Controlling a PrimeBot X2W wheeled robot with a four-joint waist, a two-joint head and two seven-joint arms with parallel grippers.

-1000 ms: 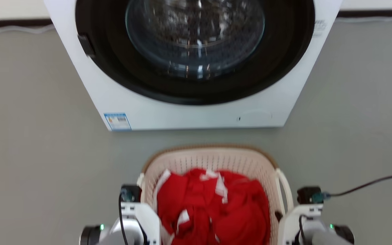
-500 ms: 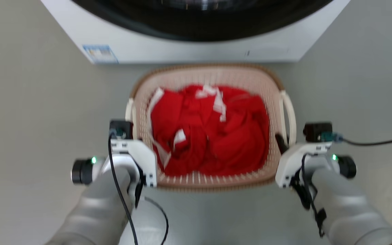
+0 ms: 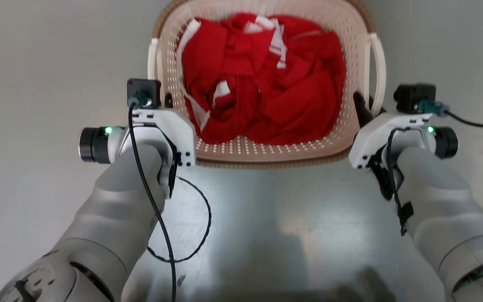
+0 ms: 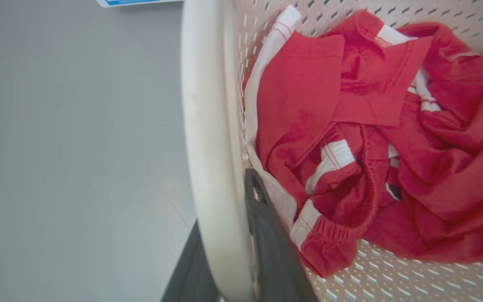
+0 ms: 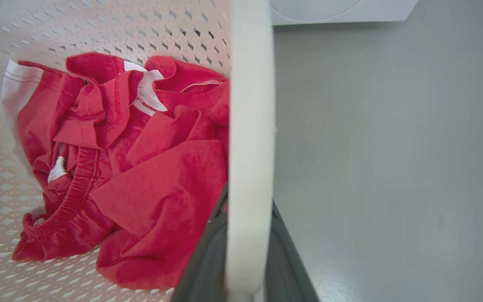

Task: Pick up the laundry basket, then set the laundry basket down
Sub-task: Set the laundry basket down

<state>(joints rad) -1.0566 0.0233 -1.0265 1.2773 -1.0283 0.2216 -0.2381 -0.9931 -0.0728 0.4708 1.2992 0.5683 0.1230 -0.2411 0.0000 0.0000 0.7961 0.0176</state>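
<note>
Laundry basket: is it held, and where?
Yes. The laundry basket is held by its loop handles: left gripper on left handle, right gripper on right handle.

laundry basket (image 3: pixel 266 155) | cream perforated, brown rim | upright | holds red clothes

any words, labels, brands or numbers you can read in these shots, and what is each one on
No text can be read.
The sticker with a blue edge: a sliver at the top edge of the left wrist view, cut off, unreadable.
The laundry basket and the red clothes: no readable print visible.
</note>
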